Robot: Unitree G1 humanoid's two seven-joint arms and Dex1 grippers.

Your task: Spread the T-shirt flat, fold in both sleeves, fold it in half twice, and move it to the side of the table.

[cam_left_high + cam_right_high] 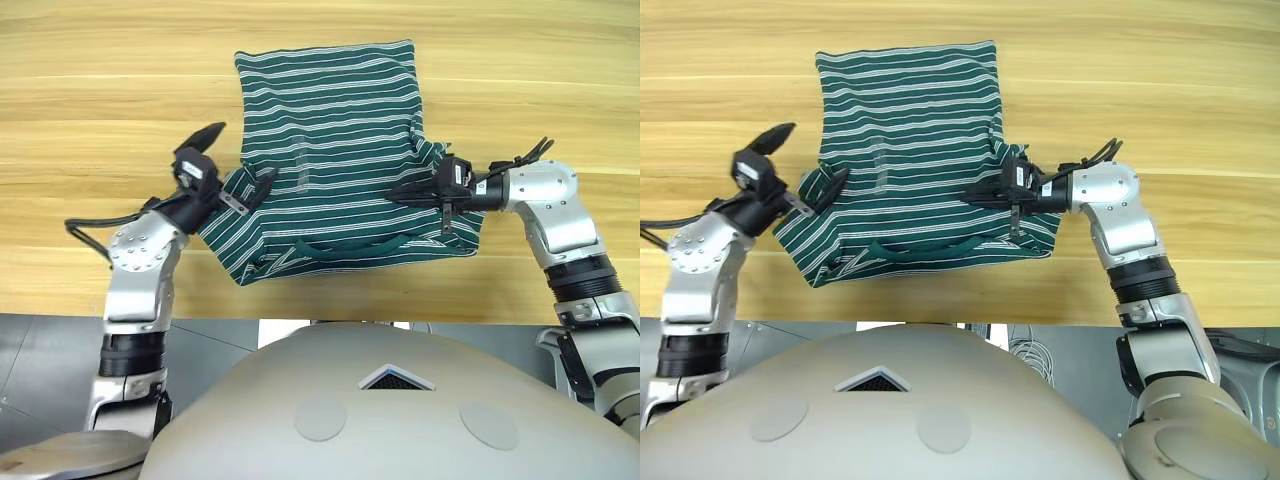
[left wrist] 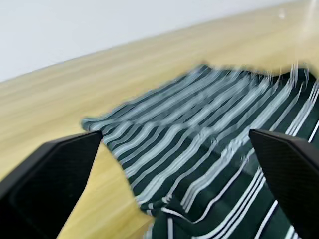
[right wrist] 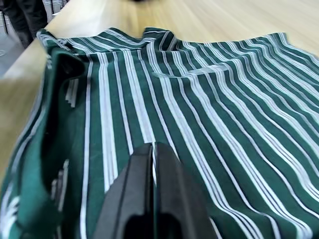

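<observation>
We saw a dark green T-shirt [image 1: 330, 120] with white stripes lying on the wooden desk [image 1: 100, 80], close to the desk's near edge. Its sides were bunched inward by the collar end. The left end effector [image 1: 243, 155] stood wide open at the shirt's left edge, spanning bare wood and cloth. The right end effector [image 1: 400, 190] was closed tight, low over the shirt's right side. We could not tell whether it pinched any fabric.
</observation>
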